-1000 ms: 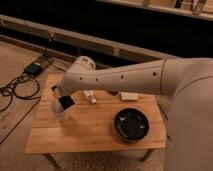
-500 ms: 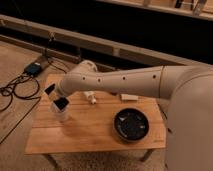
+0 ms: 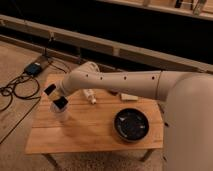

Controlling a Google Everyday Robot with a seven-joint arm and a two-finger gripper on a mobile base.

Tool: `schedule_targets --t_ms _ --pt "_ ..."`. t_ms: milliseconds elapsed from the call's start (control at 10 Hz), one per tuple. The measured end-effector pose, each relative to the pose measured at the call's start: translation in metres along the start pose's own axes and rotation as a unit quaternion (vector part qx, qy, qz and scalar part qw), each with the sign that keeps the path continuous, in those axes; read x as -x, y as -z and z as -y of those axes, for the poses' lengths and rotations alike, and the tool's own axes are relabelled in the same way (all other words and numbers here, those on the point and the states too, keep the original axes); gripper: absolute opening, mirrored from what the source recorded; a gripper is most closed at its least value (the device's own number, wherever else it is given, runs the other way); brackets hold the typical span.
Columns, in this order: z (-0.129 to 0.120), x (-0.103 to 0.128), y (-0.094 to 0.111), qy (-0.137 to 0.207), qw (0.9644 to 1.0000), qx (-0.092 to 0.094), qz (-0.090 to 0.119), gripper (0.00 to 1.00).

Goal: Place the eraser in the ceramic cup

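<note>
Camera view: pincer (image 3: 56, 97) above ceramic cup (image 3: 59, 115), bowl (image 3: 131, 125) well apart.

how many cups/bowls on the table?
2: white cup at the table's left side, just below the gripper; dark bowl at its right side. The arm could hide something small.

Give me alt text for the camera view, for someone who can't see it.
A white robot arm reaches across a small wooden table, its end effector just above a small white ceramic cup at the picture's left. A dark round bowl sits on the table toward the right, and a pale flat rectangular block lies near the far edge.
</note>
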Motion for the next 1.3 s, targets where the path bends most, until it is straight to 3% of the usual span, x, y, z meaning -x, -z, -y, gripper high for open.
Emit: schedule_targets --t_ms 800,1000,1300 --pt "-0.003 0.002 -0.026 0.012 0.9991 0.041 0.0 0.0" --pt "-0.002 0.003 -0.03 0.012 0.9989 0.045 0.001 0.13" --pt "0.0 0.003 -0.037 0.012 0.9988 0.048 0.003 0.46"
